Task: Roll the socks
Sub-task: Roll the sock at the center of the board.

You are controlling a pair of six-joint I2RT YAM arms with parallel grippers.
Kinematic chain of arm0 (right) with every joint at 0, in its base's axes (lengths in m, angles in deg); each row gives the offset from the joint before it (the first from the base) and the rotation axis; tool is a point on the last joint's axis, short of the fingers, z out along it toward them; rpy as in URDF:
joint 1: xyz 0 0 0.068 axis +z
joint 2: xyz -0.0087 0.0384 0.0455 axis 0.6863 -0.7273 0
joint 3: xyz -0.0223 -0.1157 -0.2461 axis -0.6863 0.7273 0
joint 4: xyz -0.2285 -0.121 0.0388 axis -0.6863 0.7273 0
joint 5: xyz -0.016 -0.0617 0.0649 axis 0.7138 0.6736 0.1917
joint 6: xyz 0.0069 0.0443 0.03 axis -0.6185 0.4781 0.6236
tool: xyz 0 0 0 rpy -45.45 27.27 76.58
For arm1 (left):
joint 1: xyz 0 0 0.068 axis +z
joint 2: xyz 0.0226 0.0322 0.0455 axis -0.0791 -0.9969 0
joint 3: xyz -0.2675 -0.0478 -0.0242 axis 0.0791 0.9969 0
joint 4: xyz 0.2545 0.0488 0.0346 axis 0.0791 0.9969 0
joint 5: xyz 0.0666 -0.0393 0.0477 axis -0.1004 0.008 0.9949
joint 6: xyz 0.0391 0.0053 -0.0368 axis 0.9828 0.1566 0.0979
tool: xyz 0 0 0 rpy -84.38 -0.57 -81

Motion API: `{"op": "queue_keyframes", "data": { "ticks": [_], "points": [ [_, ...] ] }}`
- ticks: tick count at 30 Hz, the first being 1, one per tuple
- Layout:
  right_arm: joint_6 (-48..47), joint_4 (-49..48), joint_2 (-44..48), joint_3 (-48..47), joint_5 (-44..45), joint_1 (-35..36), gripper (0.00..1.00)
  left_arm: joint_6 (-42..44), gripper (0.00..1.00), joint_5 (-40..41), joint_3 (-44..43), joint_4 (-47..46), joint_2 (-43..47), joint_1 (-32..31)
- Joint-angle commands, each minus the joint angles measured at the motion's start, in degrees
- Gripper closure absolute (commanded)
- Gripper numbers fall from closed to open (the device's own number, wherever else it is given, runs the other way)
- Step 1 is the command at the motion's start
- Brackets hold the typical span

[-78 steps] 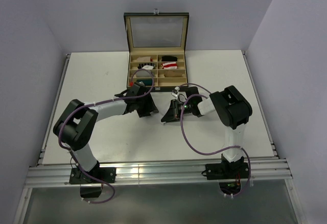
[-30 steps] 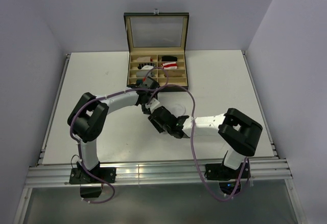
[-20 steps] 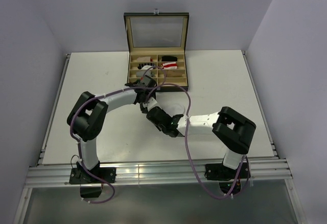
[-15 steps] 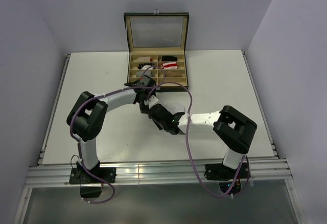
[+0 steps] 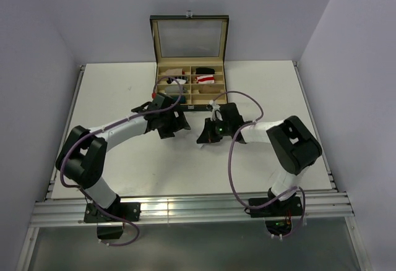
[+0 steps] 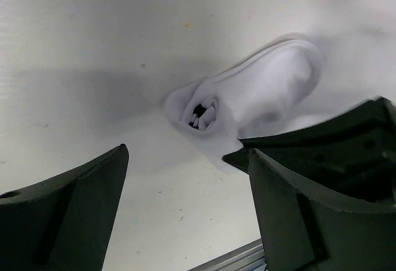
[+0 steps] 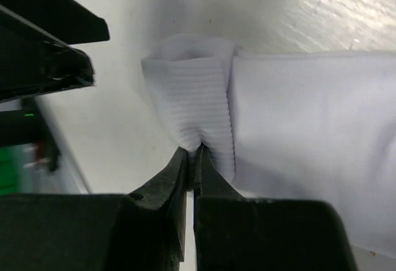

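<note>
Well in from the edges of the bench (image 5: 105, 98), the left pincer (image 6: 185, 221) is held spread wide just beside the white sock (image 6: 266, 88) lying there, whose ribbed, folded edge is clamped in the clenched right pincer (image 7: 192, 159).
</note>
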Motion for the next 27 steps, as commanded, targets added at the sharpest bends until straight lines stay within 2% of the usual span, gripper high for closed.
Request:
{"op": "queue_keyframes", "data": {
  "ticks": [1, 4, 9, 18, 27],
  "points": [
    [7.32, -0.67, -5.80, 5.02, -15.26, -4.10, 1.00, -2.24, 0.16, -1.52, 1.27, -5.31, 1.82, -0.75],
    [12.86, -7.09, -8.70, 7.31, -20.09, -7.62, 1.00, -2.15, 0.21, -1.25, 1.98, -6.36, 2.08, -1.54],
    [17.71, -12.37, -12.92, 8.81, -22.66, -10.79, 1.00, -1.98, 0.27, -1.51, 1.54, -7.33, -0.11, -2.51],
    [18.25, -11.59, -14.95, 8.46, -21.69, -11.23, 1.00, -1.10, 0.29, -2.65, -0.66, -11.20, -4.07, -3.66],
    [19.21, -12.28, -15.91, 8.90, -20.55, -11.76, 1.00, 3.29, 0.34, -2.13, -3.03, -9.17, -6.71, -4.62]
  ]
}}
